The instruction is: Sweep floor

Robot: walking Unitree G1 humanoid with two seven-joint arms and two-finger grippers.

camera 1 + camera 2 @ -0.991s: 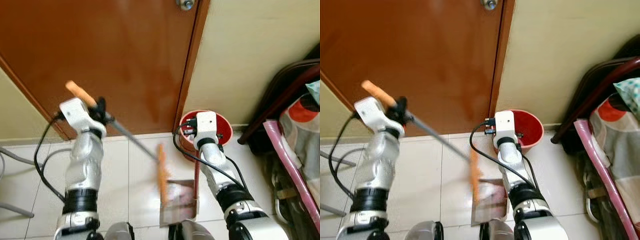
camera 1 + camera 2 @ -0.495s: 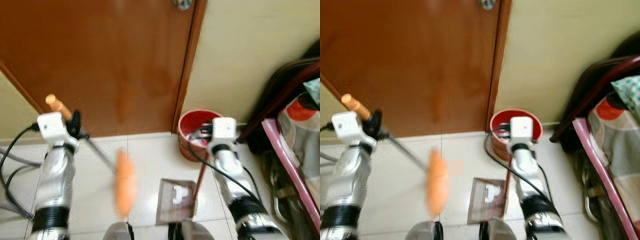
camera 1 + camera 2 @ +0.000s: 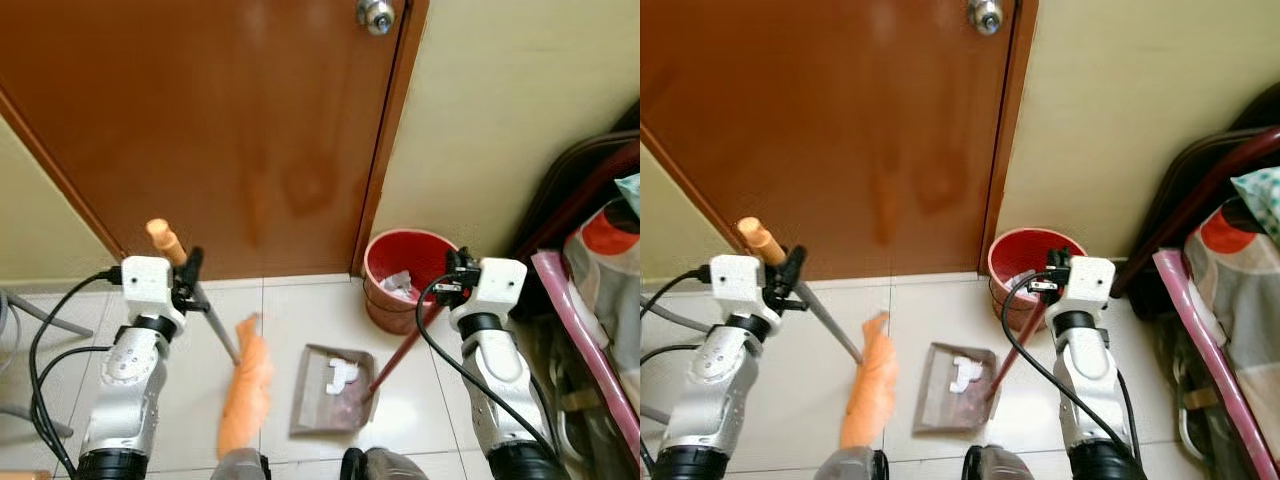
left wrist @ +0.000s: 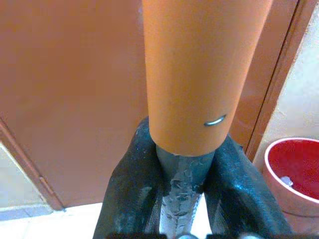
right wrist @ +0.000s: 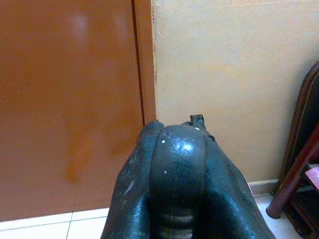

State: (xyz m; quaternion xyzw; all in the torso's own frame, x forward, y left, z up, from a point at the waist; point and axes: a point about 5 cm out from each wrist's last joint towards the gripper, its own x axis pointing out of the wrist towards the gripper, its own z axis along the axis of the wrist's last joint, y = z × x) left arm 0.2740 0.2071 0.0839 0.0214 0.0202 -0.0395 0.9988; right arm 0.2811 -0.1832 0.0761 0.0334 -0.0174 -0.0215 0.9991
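My left gripper (image 3: 186,280) is shut on the broom (image 3: 245,385), just below its orange grip (image 4: 204,69). The grey shaft slants down to the orange bristle head on the white tiles, left of the dustpan (image 3: 327,388). The grey dustpan lies flat on the floor with white scraps (image 3: 341,373) in it. Its dark red handle (image 3: 400,348) rises to my right gripper (image 3: 458,280), which is shut on the handle's black top (image 5: 179,164). A gap of bare tile separates the broom head from the dustpan.
A red bucket (image 3: 407,280) with white scraps inside stands by the brown door (image 3: 220,120), against the wall corner. Dark furniture and a pink-edged patterned cloth (image 3: 600,300) crowd the right side. Grey chair legs (image 3: 25,315) show at far left.
The broom head has swung left off the dustpan and now rests beside it. The dustpan has been laid flatter and its handle leans right. The camera has tilted up a little.
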